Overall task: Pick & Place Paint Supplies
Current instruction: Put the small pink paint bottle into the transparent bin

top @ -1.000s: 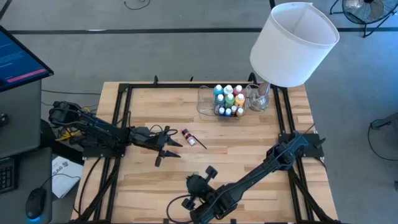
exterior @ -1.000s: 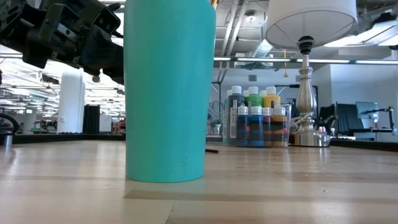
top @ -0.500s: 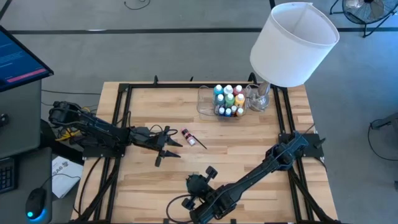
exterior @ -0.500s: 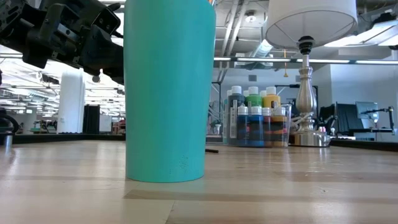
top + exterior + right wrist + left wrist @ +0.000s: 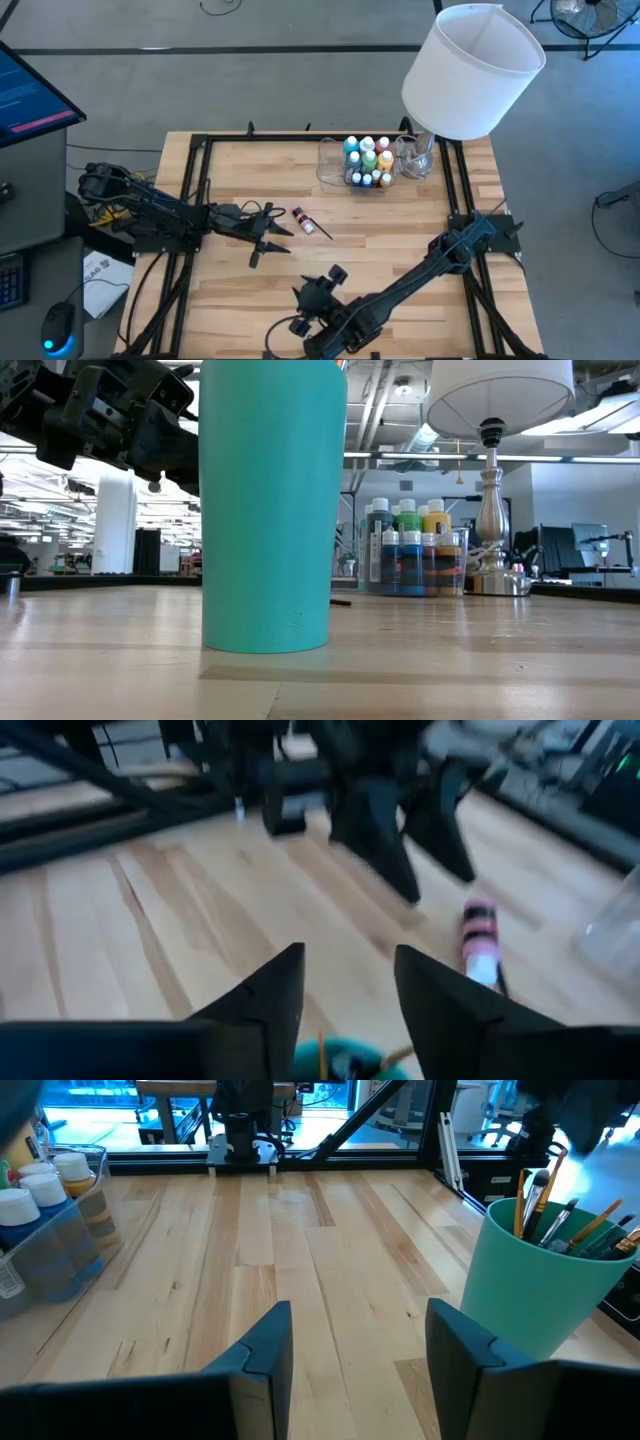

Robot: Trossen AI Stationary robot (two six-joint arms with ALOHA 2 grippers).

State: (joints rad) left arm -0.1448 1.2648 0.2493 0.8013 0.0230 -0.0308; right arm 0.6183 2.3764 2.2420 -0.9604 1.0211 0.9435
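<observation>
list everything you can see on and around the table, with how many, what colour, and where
paint bottles: about ten, mixed colours with white caps, in the tray at the table's far side
clear tray: one, far side, beside the lamp
pink bottle: one, lying mid-table
brush: one, dark, by the pink bottle
teal cup: one, holding brushes, near edge under the right gripper
lamp: one, white shade, far right corner
left gripper: open, left of the pink bottle, empty
right gripper: open, above the cup
</observation>
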